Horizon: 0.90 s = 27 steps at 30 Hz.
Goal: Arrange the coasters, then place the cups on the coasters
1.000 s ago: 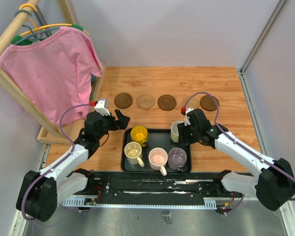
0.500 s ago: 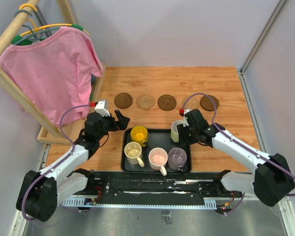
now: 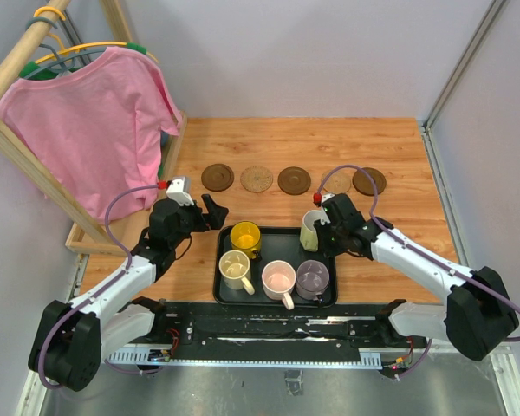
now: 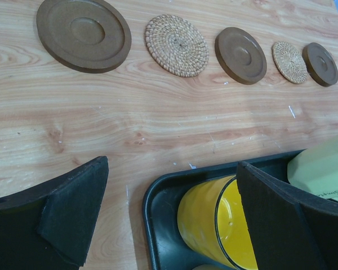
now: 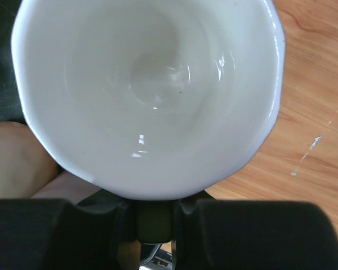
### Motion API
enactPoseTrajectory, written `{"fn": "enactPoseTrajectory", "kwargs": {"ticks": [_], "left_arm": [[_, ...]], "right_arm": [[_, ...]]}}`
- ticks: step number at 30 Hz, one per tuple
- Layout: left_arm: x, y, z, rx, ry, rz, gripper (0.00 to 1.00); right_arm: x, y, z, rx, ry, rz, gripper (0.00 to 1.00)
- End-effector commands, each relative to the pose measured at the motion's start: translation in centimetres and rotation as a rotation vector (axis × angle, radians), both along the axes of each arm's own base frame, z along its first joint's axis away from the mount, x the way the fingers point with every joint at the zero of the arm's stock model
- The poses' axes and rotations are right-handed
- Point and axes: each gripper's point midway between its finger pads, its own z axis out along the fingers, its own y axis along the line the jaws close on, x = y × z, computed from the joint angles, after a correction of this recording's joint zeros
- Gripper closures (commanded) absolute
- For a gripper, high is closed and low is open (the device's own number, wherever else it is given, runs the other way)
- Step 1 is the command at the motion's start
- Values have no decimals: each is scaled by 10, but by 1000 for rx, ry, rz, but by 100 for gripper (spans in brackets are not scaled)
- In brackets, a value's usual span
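— Where did the coasters lie?

— In one row across the far part of the wooden table (image 3: 399, 147): dark wooden coasters (image 4: 83, 35) alternating with woven coasters (image 4: 176, 45), five in all, none bearing a cup.

— And the cups?

— All on the black tray (image 3: 282, 243): yellow mug (image 3: 245, 235) far left, cream mug (image 3: 235, 267), pink mug (image 3: 278, 277) and purple-grey mug (image 3: 312, 277) along the near side.

— The fifth?

— The pale yellow-green mug (image 5: 152, 84) stood at the tray's far right corner. The right gripper (image 5: 154, 219) was clenched on its handle.

— The left arm?

— The left gripper (image 3: 210, 211) hung spread wide and held nothing, just beside the tray's far left corner, near the yellow mug.
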Motion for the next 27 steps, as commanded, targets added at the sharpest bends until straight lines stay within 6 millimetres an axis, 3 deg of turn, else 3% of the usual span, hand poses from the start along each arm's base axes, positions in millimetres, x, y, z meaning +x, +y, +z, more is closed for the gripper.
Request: {"fn": "enactPoseTrajectory", "kwargs": {"ticks": [1, 10, 21, 27], "left_arm": [[0, 0, 3, -10, -25, 7, 0], [-1, 1, 6, -14, -29, 11, 0], [0, 6, 18, -11, -67, 34, 0], [3, 5, 25, -8, -83, 29, 0]], "right_arm": [[0, 1, -3, -31, -16, 22, 98], [6, 6, 9, -51, -92, 40, 99], [54, -8, 88, -46, -419, -116, 99], [93, -39, 128, -145, -564, -260, 99]]}}
